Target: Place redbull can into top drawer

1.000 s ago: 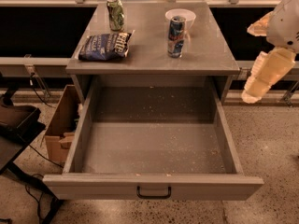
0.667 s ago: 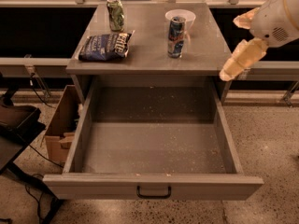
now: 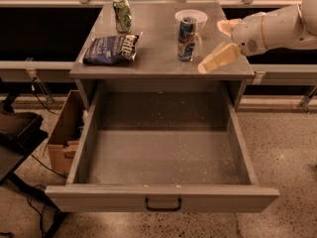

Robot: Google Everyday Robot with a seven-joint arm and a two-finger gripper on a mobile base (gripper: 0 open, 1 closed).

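The redbull can (image 3: 187, 38) stands upright on the cabinet top (image 3: 148, 58), towards the right, just in front of a white bowl (image 3: 191, 16). The top drawer (image 3: 163, 197) is pulled fully out below, and nothing lies in it. Its dark handle (image 3: 163, 206) is at the centre of the front panel. My gripper (image 3: 210, 46) reaches in from the right over the cabinet top. It is open and empty, just right of the can and apart from it.
A green-and-white can (image 3: 122, 14) stands at the back left of the top. A dark chip bag (image 3: 112, 48) lies in front of it. A cardboard box (image 3: 63, 135) sits on the floor to the left, beside a dark chair (image 3: 17, 133).
My arm has swung in from the far right and down over the cabinet top, and the gripper now sits close to the redbull can. The can and the drawer have not moved.
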